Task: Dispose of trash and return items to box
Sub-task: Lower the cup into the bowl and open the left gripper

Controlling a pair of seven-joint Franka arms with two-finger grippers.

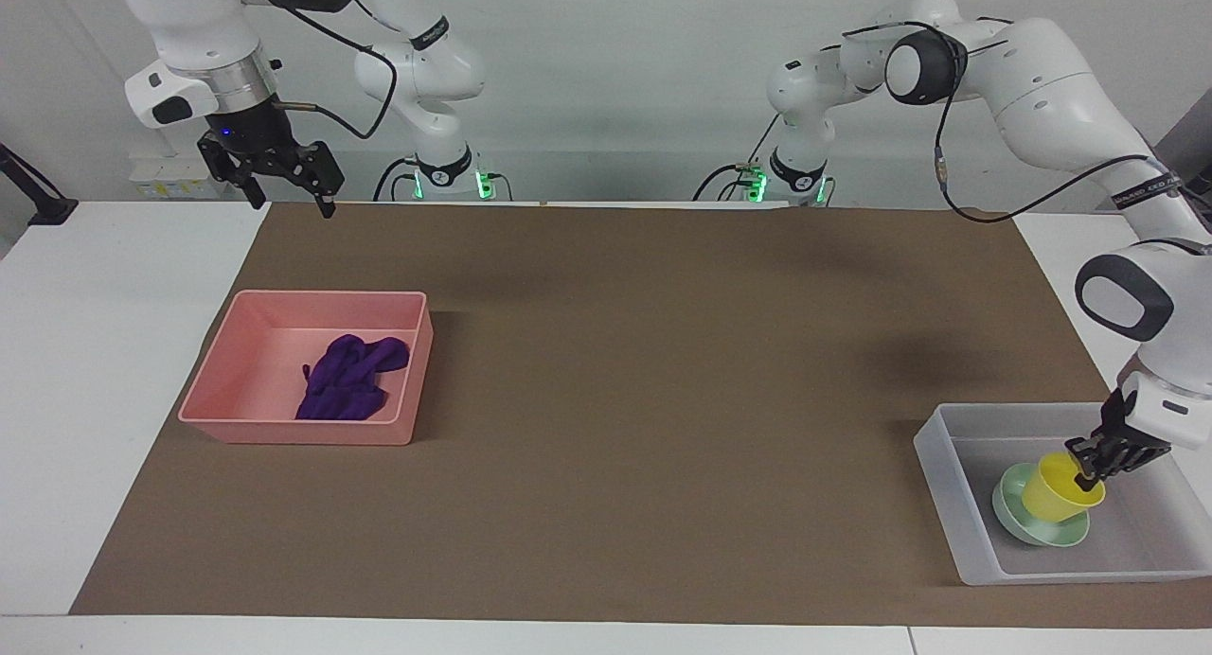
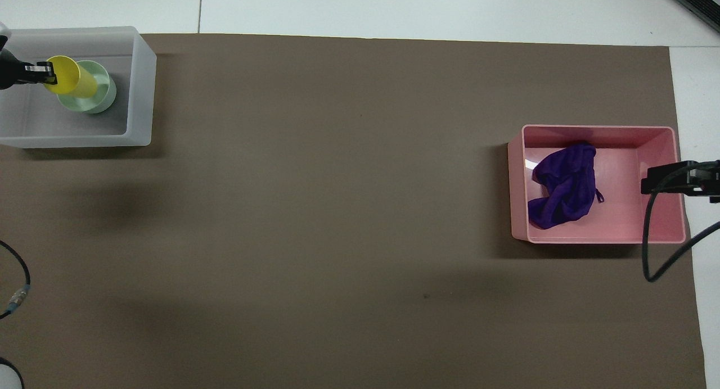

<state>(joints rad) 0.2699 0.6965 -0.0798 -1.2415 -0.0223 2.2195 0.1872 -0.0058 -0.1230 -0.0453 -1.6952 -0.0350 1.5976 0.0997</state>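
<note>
Yellow cup (image 1: 1058, 489), tilted, pinched at its rim by the left gripper (image 1: 1091, 464), sits in the bowl (image 1: 1023, 527) inside the box (image 1: 947, 485); right gripper (image 1: 284, 186) waits spread wide above the table near the pink tray (image 1: 227, 390).

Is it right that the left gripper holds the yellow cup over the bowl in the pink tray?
Not quite: the left gripper holds the cup over the bowl in the whitish box, as the facing view shows. The pink tray holds the rag.
</note>
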